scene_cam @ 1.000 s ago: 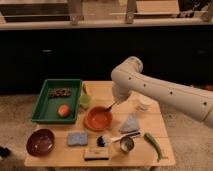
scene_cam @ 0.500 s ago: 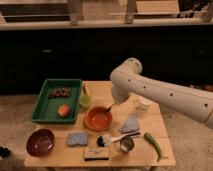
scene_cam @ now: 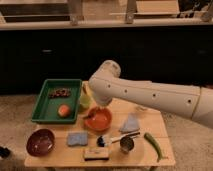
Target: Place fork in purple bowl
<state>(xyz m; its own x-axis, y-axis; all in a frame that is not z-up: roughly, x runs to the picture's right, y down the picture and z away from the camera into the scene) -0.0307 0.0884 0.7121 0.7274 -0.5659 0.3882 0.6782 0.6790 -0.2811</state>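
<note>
The purple bowl (scene_cam: 41, 141) stands empty at the table's front left corner. My gripper (scene_cam: 101, 109) hangs below the big white arm (scene_cam: 150, 95), right over the orange bowl (scene_cam: 99, 120) in the middle of the table, far to the right of the purple bowl. The arm's wrist hides most of it. A thin dark shape (scene_cam: 91, 116) is held in the gripper over the orange bowl's left rim. It may be the fork, but I cannot tell.
A green tray (scene_cam: 50, 95) with an orange fruit (scene_cam: 63, 110) sits at the back left, with a green cup (scene_cam: 85, 102) beside it. A blue sponge (scene_cam: 77, 138), a white-handled brush (scene_cam: 112, 139), a metal cup (scene_cam: 126, 145), a grey cloth (scene_cam: 130, 123) and a green pepper (scene_cam: 152, 144) lie in front.
The arm has moved to the left but is still near the orange bowl, and the objects on the table have not moved.
</note>
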